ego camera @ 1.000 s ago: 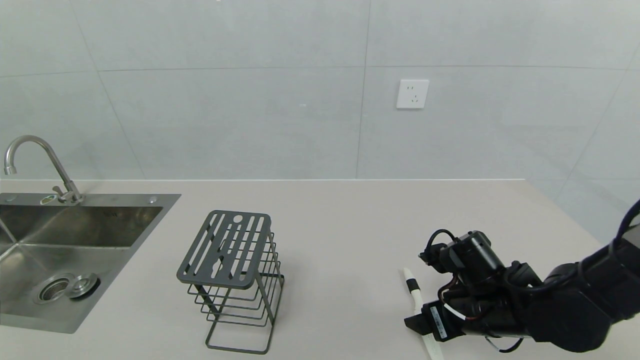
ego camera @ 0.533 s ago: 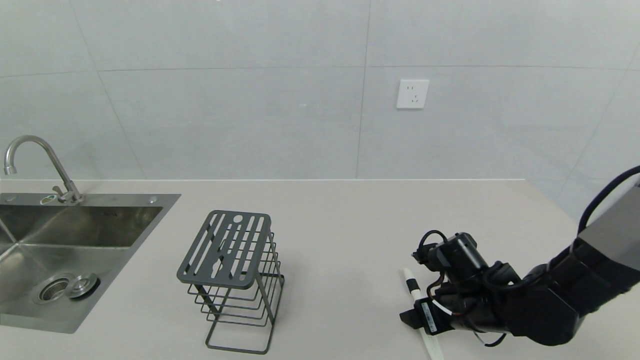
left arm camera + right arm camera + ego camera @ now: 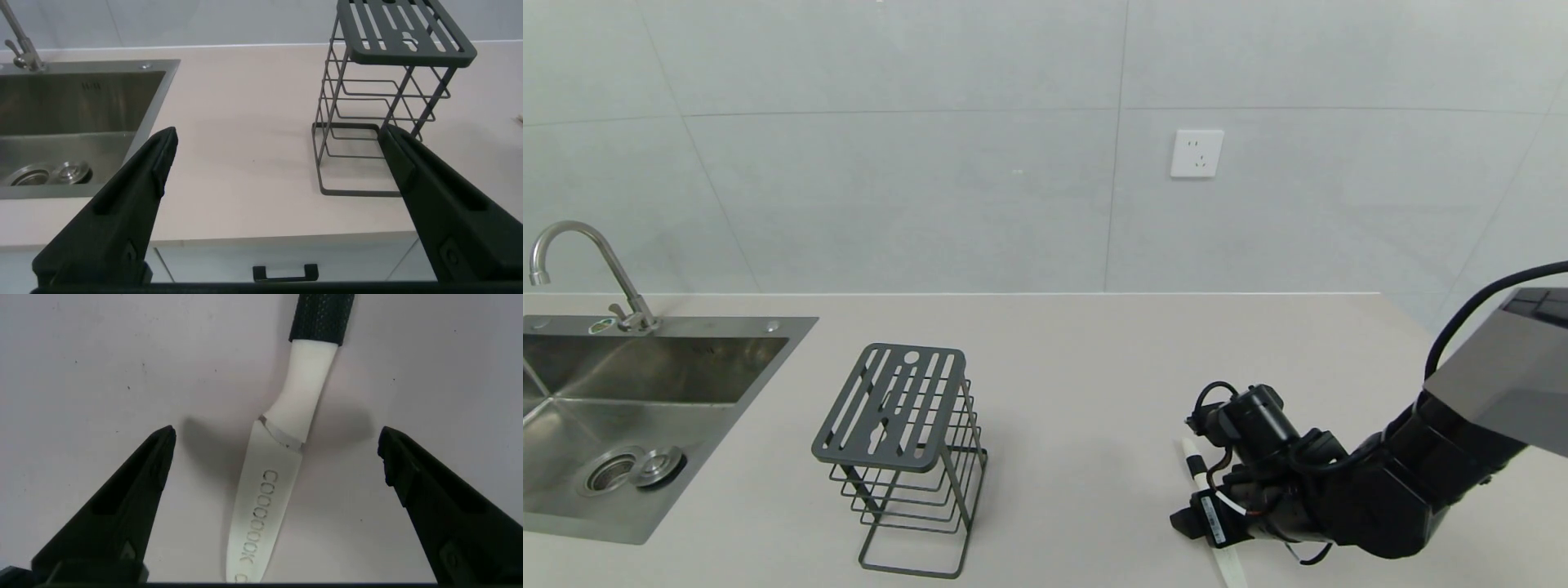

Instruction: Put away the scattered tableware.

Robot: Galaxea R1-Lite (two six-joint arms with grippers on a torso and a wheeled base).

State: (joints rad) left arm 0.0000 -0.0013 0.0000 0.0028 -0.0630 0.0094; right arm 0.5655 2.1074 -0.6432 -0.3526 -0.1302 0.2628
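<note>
Your knife [image 3: 1195, 464] lies flat on the counter [image 3: 1094, 367], toward the right-hand side and close to the near edge. It is white, with a black band around the handle. The handle end points toward the back wall and the blade runs back toward the robot. In the right wrist view the blade and the white neck of the handle sit squarely in the middle, with the black grip beyond them.

Your right gripper [image 3: 1205, 527] is low over the knife with its jaws spread wide. One dark finger [image 3: 114, 510] stands on each side of the blade, and bare counter shows between each finger and the knife. Neither finger touches the knife, so nothing is gripped.

The rack [image 3: 894, 408] stands upright on the counter well to the left of the knife. It is a dark wire frame with a slotted plate on top that tilts down toward the robot.

Further left, the steel sink [image 3: 792, 324] is set into the counter. Its faucet [image 3: 580, 237] curves over the back rim, and there is a strainer at the drain.

Your left gripper [image 3: 278, 137] is also open and holds nothing. It hangs off the near edge of the counter, and between its two fingers you see the sink and the rack.

A white wall socket [image 3: 1196, 153] sits on the tiled wall behind the counter.
</note>
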